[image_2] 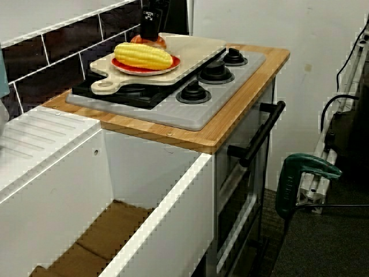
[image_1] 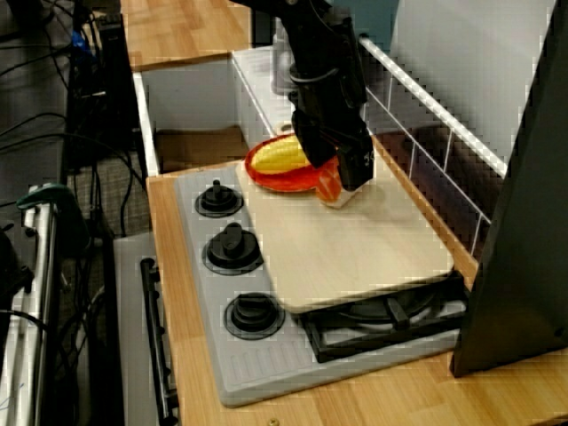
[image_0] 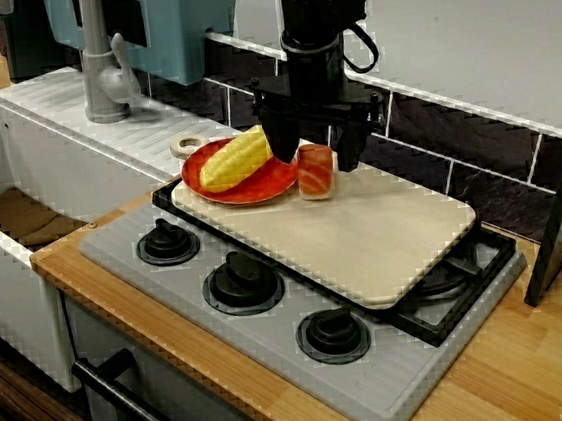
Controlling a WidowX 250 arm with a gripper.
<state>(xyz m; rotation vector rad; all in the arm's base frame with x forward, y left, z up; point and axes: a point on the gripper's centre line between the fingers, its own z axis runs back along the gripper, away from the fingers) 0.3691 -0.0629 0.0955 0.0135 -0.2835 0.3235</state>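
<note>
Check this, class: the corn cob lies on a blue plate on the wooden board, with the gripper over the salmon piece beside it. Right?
No: the plate is red, not blue, as the view facing the tiled wall shows. The corn cob lies on it, on the wooden board, with the gripper over the salmon piece beside it.

Yellow corn (image_0: 235, 159), red plate (image_0: 258, 186). The fish slice (image_0: 315, 174) is orange with pale stripes. Pale beige cutting board (image_0: 364, 237), grey stove (image_0: 264, 335), black knobs (image_0: 242, 280), black gripper (image_0: 314, 157), light wood-grain worktop (image_0: 509, 368).
</note>
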